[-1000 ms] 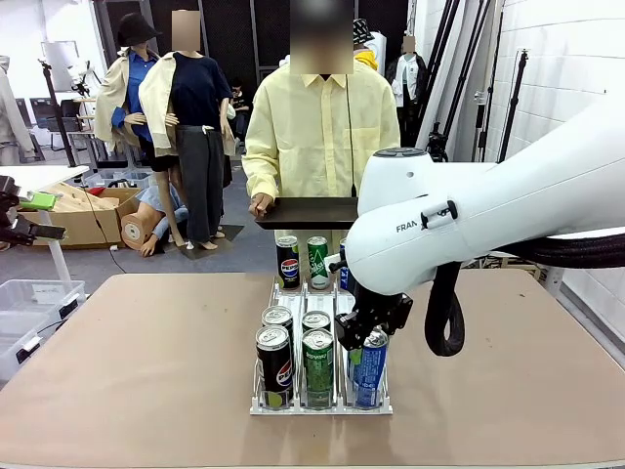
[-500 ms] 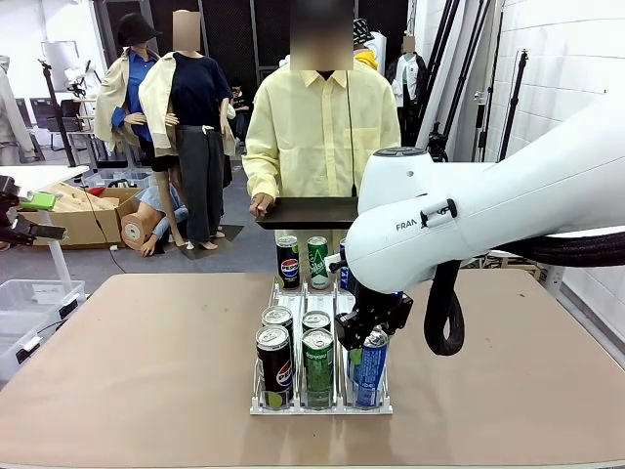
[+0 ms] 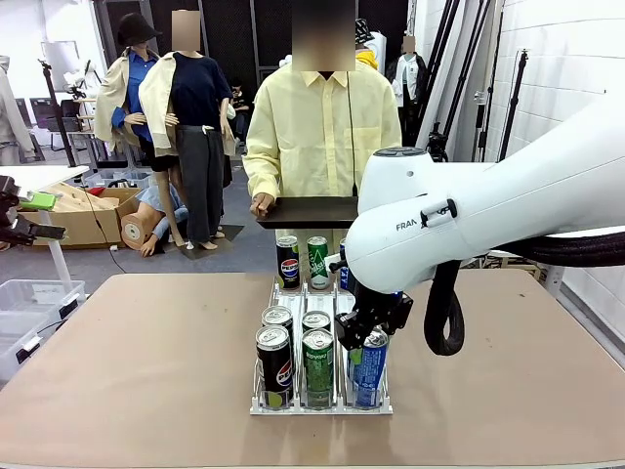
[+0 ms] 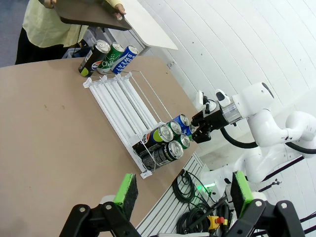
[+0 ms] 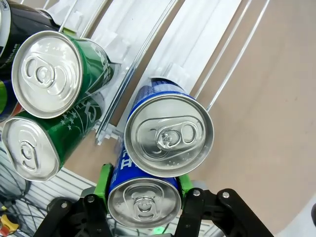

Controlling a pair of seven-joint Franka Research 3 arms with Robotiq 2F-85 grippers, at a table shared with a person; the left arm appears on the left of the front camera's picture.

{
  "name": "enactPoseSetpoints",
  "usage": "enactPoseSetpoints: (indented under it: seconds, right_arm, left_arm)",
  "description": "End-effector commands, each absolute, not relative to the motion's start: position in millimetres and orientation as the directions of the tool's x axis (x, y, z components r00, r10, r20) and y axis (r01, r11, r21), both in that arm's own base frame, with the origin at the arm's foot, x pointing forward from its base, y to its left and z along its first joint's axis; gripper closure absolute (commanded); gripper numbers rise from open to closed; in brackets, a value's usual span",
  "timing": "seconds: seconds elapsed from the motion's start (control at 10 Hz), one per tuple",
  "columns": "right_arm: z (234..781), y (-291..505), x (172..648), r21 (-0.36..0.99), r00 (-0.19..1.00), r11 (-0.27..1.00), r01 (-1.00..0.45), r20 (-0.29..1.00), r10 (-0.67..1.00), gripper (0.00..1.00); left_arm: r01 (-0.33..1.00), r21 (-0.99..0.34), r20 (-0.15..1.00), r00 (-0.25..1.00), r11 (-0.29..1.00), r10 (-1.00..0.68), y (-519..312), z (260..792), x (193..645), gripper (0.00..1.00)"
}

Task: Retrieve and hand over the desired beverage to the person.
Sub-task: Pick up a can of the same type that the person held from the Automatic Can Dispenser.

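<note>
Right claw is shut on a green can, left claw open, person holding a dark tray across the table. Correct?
The right claw is shut on a blue can, not a green one; the right wrist view shows it. Left claw open, person holding a dark tray: both right.

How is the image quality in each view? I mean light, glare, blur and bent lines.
Front view: even indoor light, sharp, no hard shadows on the table. Left wrist view: rolled, the white wall nearly washed out. Right wrist view: soft sheen on the lid of the blue can in the right hand, no harsh glare; the green cans beside it seem to lean outward.
</note>
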State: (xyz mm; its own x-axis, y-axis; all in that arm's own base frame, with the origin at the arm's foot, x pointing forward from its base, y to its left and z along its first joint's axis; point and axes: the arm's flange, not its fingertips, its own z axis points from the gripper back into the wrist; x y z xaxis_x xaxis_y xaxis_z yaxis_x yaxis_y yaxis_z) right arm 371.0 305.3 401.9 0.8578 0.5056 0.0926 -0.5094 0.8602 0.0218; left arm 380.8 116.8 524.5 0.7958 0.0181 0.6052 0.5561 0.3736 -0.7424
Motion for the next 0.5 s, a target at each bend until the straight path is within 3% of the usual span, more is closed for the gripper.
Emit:
enactPoseSetpoints:
  seconds: [0.0,0.4]
  right_arm:
    - [420,311,365,0.009,0.842,0.844,-0.536,0.072,0.534,1.00]
    - [482,293,351,-0.015,0.840,0.842,-0.540,0.065,0.539,1.00]
  left_arm:
    - [0.562,-0.746,0.612,0.790,0.357,0.035,118,526,381,0.00]
    - [0.562,-0.746,0.612,0.790,0.357,0.035,118,526,381,0.00]
